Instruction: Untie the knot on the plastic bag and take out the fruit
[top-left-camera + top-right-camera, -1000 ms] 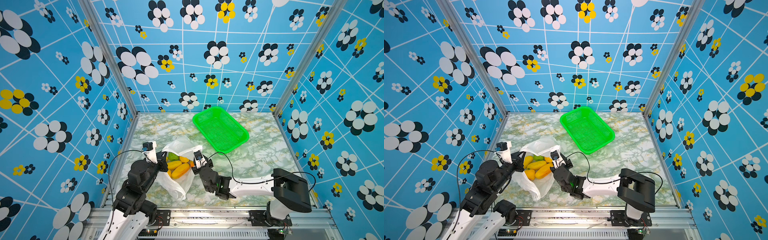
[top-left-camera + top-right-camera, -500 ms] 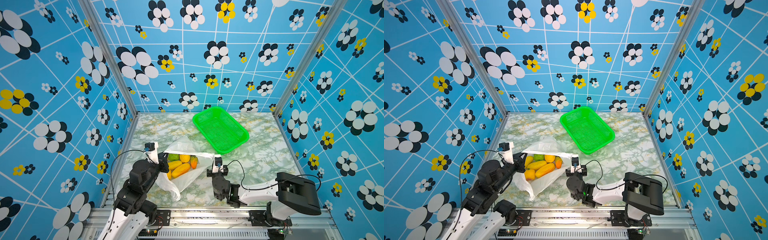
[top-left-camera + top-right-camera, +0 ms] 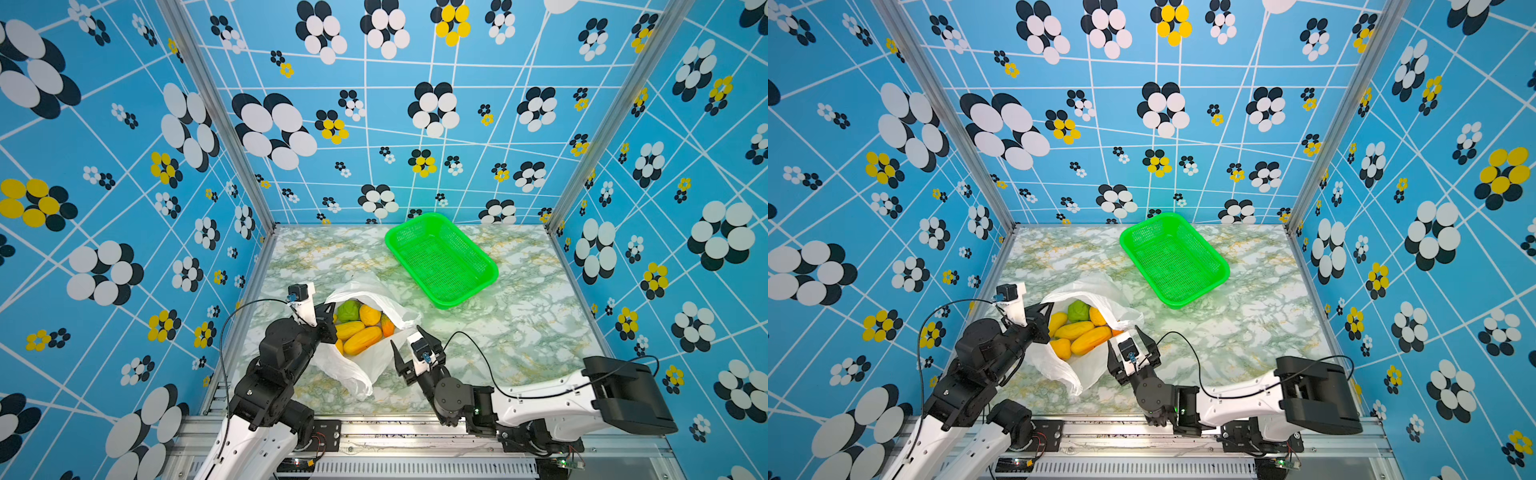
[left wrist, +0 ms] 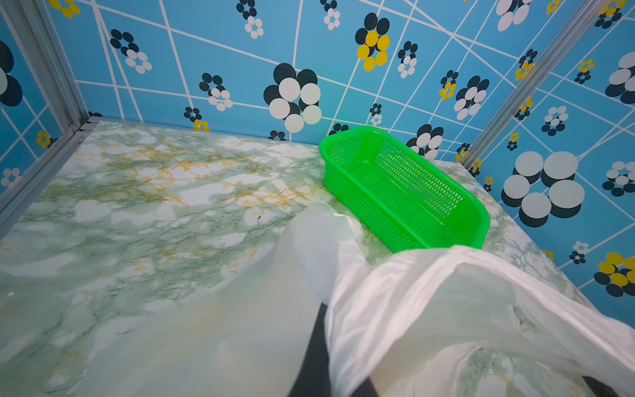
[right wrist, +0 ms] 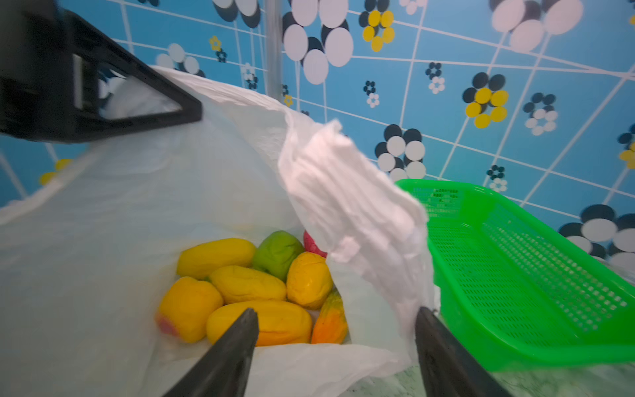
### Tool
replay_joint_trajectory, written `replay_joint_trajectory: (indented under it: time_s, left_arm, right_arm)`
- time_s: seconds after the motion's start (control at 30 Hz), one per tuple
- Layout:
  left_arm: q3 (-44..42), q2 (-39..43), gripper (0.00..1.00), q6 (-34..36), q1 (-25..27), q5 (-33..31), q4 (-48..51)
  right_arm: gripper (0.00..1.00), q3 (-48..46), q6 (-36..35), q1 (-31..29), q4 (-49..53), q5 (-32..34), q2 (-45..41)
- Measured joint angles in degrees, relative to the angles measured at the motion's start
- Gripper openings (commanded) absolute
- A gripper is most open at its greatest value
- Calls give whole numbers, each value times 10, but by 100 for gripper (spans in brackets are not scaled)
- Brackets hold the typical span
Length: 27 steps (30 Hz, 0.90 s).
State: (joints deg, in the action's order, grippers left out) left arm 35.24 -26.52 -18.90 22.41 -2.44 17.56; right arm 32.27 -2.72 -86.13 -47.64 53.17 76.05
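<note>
Bright even light, soft shadows, wide-angle edge warping

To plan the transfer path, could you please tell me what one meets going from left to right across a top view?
Left tool, pinching the plastic bag → fruit in the open bag → green mesh basket. The right tool overlaps the basket's span, so I leave it out.

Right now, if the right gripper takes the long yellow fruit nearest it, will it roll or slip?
The long yellow fruit is an oval, so it may roll once free. Its wrinkled, matt skin probably grips well. It leans on other fruit in the thin plastic bag, so neighbours may shift.
</note>
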Motion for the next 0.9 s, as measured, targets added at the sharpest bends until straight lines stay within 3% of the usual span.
replay_joint_trajectory:
  time_s: [0.17, 0.33, 0.4, 0.5, 0.63, 0.77, 0.9]
  left_arm:
    - [0, -3, 0, 0, 0, 5, 0]
    - [0, 3, 0, 0, 0, 5, 0]
    - [0, 5, 0, 0, 0, 5, 0]
    - [0, 5, 0, 0, 0, 5, 0]
    - [0, 5, 0, 0, 0, 5, 0]
    - [0, 6, 0, 0, 0, 6, 0]
    - [0, 10, 0, 0, 0, 12, 0]
  right_arm:
    - [43, -54, 5, 0, 99, -133, -144]
    - [32, -95, 4, 0, 202, -250, -281]
    - [26, -95, 4, 0, 214, -285, -293]
    - [15, -76, 10, 0, 221, -315, -235]
    - [5, 45, 28, -1, 263, -297, -45]
    - [4, 170, 56, 6, 280, -240, 106]
    - [10, 209, 104, 43, 291, -218, 175]
